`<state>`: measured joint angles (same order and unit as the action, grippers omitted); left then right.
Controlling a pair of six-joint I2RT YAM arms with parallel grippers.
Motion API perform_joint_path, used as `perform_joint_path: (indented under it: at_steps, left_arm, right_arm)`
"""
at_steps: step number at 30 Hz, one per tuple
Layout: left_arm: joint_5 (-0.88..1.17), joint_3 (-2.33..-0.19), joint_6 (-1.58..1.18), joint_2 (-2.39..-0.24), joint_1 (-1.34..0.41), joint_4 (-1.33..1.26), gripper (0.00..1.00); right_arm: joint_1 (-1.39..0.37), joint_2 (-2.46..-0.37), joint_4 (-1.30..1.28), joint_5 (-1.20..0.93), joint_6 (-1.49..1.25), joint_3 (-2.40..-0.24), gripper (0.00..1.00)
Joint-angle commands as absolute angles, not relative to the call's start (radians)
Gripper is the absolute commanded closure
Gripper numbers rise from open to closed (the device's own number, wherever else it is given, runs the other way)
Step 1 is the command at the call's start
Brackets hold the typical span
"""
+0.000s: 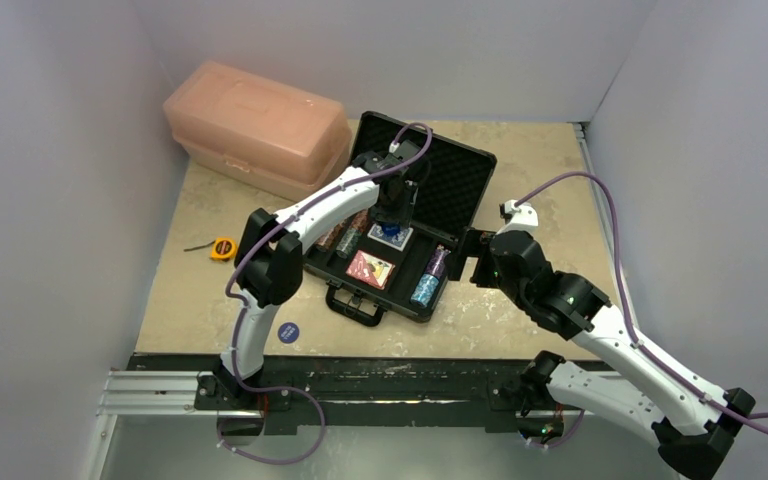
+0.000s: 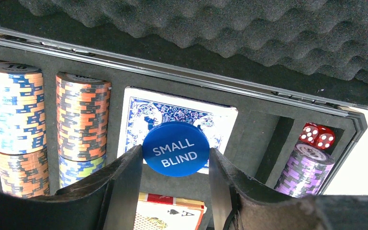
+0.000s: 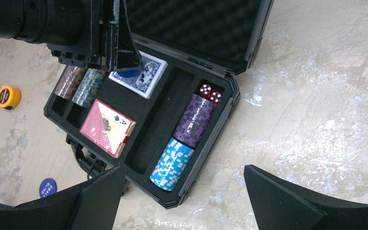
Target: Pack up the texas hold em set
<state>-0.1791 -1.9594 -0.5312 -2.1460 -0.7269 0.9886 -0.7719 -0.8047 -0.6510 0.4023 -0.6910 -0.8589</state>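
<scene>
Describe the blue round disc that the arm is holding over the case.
The blue disc is a flat, glossy, plastic-looking round token with SMALL BLIND in white letters. The left gripper pinches its edges, holding it over the blue card deck inside the open black case. Whether it touches the deck is unclear.

The briefcase (image 1: pixel 460 180) lies open mid-table, lid raised on its far side. Inside, the left chip stacks (image 2: pixel 81 120) fill the two left slots, the far deck (image 2: pixel 211 120) lies in the middle with the near deck (image 3: pixel 106 127) before it, and the right chip stacks (image 3: pixel 187 129) line the right slot, dice (image 3: pixel 210 93) at its far end. A disc (image 2: pixel 175 149) sits clamped in the left gripper (image 2: pixel 175 153) just above the far deck. The right gripper (image 3: pixel 184 171) hangs just right of the case. A second disc (image 1: pixel 287 332) lies before the case's left corner; the tape measure (image 1: pixel 223 248) lies left of the case, the large box (image 1: pixel 257 128) behind it
</scene>
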Motion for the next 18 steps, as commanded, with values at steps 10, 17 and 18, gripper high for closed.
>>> perform_joint_path:
  at_steps: [10, 17, 18]
  left_arm:
    - [-0.209, -1.957, -0.528, -2.146, -0.722, 0.954, 0.33]
    - [-0.217, -1.919, -0.525, -2.084, -0.723, 0.944, 0.21]
    - [-0.220, -1.909, -0.525, -2.062, -0.724, 0.944, 0.21]
  right_arm:
    - [-0.769, -0.810, -0.640, 0.412, -0.690, -0.858, 0.01]
    - [-0.768, -0.817, -0.635, 0.407, -0.693, -0.859, 0.01]
    - [-0.770, -0.818, -0.635, 0.404, -0.693, -0.859, 0.01]
